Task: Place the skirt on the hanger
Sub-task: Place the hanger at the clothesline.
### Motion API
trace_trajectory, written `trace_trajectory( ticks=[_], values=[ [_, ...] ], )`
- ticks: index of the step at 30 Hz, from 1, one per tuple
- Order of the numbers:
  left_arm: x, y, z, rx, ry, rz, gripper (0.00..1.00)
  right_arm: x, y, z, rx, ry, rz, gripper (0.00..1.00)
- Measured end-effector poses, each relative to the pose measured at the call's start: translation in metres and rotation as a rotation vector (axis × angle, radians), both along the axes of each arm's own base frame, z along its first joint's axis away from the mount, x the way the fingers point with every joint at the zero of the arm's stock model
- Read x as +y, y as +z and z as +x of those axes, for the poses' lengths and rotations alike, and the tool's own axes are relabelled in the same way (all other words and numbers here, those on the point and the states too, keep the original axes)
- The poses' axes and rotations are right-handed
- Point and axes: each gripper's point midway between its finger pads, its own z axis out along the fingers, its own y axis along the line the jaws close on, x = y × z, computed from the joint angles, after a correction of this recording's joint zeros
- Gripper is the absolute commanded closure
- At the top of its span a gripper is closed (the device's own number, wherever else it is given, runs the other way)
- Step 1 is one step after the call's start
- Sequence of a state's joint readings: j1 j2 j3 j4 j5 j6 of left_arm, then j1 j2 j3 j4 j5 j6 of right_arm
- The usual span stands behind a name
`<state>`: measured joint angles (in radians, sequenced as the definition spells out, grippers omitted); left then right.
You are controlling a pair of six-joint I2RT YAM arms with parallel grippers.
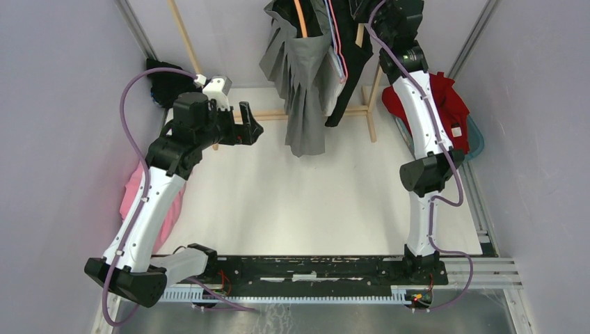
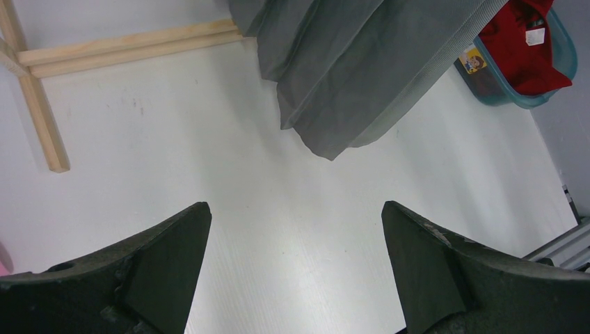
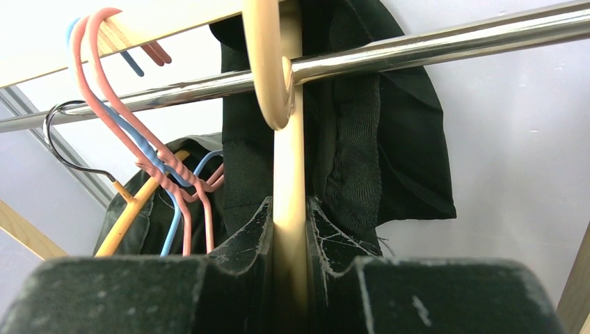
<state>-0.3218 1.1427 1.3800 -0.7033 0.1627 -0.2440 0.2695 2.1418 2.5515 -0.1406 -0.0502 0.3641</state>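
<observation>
A grey pleated skirt (image 1: 300, 83) hangs from the rack's metal rail (image 3: 431, 42), and its hem (image 2: 348, 90) hovers above the white table. My right gripper (image 3: 289, 205) is raised to the rail and shut on the neck of a cream hanger (image 3: 286, 160), whose hook sits over the rail. Black cloth (image 3: 362, 139) hangs directly behind that hanger; I cannot tell whether it is on it. In the top view the right gripper (image 1: 369, 21) is just right of the skirt. My left gripper (image 1: 249, 124) (image 2: 296, 209) stands open and empty, left of and a little above the skirt's hem.
Pink, blue and yellow hangers (image 3: 139, 153) crowd the rail left of the cream one. The wooden rack frame (image 1: 278, 113) (image 2: 125, 45) crosses the back of the table. A teal basket (image 2: 563, 62) with red cloth (image 1: 452, 104) is at the right, pink cloth (image 1: 132, 195) at the left.
</observation>
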Motion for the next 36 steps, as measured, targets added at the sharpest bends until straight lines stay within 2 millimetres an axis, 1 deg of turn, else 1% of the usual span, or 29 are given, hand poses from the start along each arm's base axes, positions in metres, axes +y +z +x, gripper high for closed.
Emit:
trace_trajectory(
  ticks=[10,20,24,36],
  values=[
    [0.000,0.000,0.000,-0.001,0.000,0.000,0.00,0.002,-0.002,0.001,0.016,0.037,0.013,0.99],
    [-0.001,0.000,0.000,-0.001,-0.004,-0.003,0.00,0.006,-0.009,0.002,0.014,0.087,-0.002,0.99],
    [-0.001,0.000,0.001,0.000,-0.005,-0.003,0.00,0.004,-0.008,0.001,0.023,0.089,-0.009,0.99],
    [-0.002,0.002,0.002,-0.011,-0.009,-0.008,0.00,0.001,-0.013,0.004,0.038,0.101,-0.022,0.98]
  ],
)
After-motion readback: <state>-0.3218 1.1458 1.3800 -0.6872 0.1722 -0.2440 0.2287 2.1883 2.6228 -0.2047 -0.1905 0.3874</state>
